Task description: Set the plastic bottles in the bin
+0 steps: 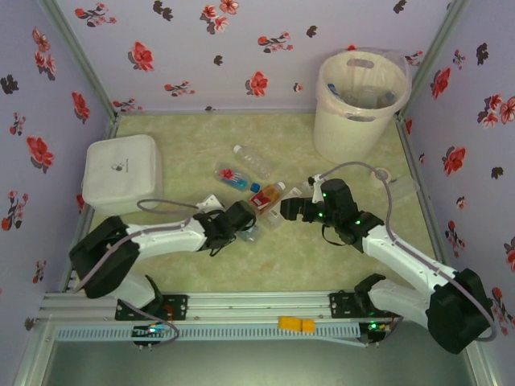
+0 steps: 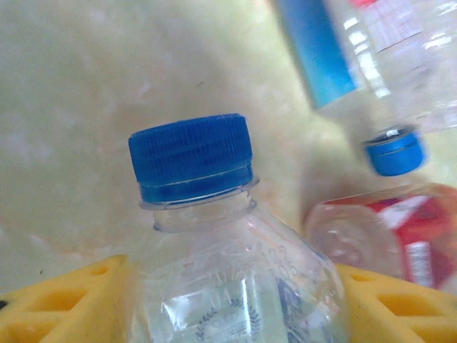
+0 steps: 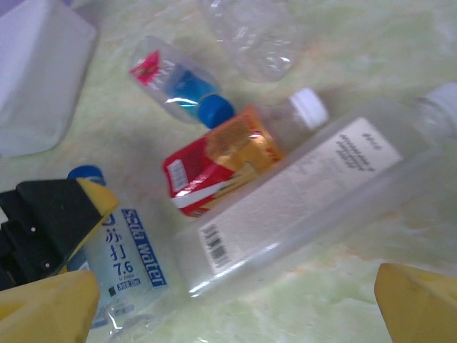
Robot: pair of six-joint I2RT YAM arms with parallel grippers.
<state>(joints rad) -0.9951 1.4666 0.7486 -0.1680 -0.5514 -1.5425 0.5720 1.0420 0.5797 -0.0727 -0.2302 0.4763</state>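
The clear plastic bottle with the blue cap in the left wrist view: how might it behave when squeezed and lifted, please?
The clear blue-capped plastic bottle looks empty, so probably light. Its thin walls may dent between the yellow fingers, though the screwed-on blue cap should trap air and stiffen it. Round-bodied, it could roll if released.

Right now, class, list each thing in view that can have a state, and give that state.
Left hand: fingers flank the blue-capped bottle; gripping it.
Right hand: open, empty.
Blue-capped bottle: capped, held in the left hand.
Orange-red bottle: lying down, capped.
White-labelled bottle: lying down.
Bin: upright, holding bottles.
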